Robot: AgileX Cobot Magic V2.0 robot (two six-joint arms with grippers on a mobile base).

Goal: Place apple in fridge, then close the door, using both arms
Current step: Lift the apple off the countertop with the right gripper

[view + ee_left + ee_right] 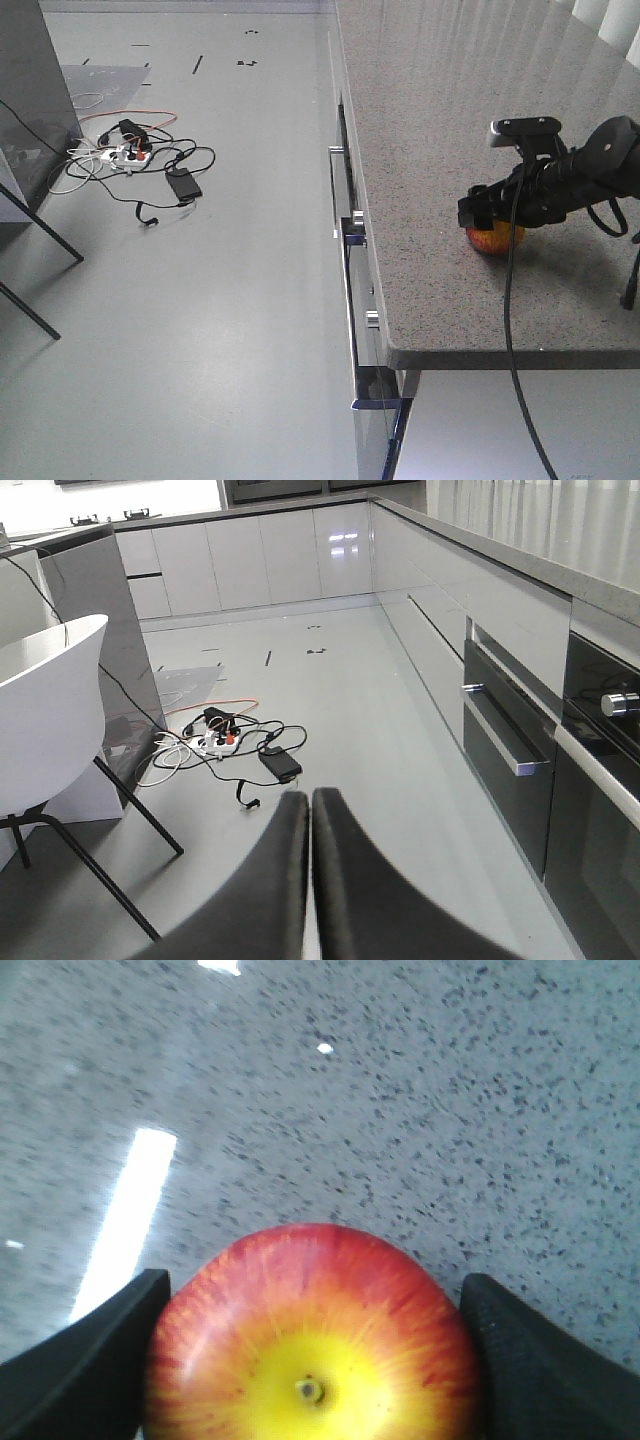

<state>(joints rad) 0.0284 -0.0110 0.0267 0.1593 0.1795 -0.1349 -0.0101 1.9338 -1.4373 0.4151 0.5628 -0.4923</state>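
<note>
The right claw [310,1285] is closed on the apple [310,1350], with one black finger [90,1360] pressed to each flank and the yellow dimple turned up to the wrist view. From the front view, the apple [495,238] is seen low on the speckled grey desk [450,100], tucked under the right claw [488,215]. Whether it rests on the surface or is just lifted cannot be told.

Bare desk lies on all sides of it. The near edge is some way in front, the long left edge is further off, and open stone runs away behind. A thin black cable [510,330] hangs from the arm and is draped over the near edge.

Now the left claw [310,798]: its fingers are shut tip to tip with nothing between them, and it is held out over the open floor [380,740]. Plenty of room is offered there. A wide grey lane runs between the cabinet fronts [440,630] on the right and the clutter on the left.

The oven handle [505,745] juts into that lane from the right. On the left, a tangle of cables [225,742] with a power strip [130,155] is spread across the floor. Nearer the camera, a white chair [50,710] on thin black legs stands in front of a grey panel [100,610]. The chair and the tangle are well apart from the left claw.
</note>
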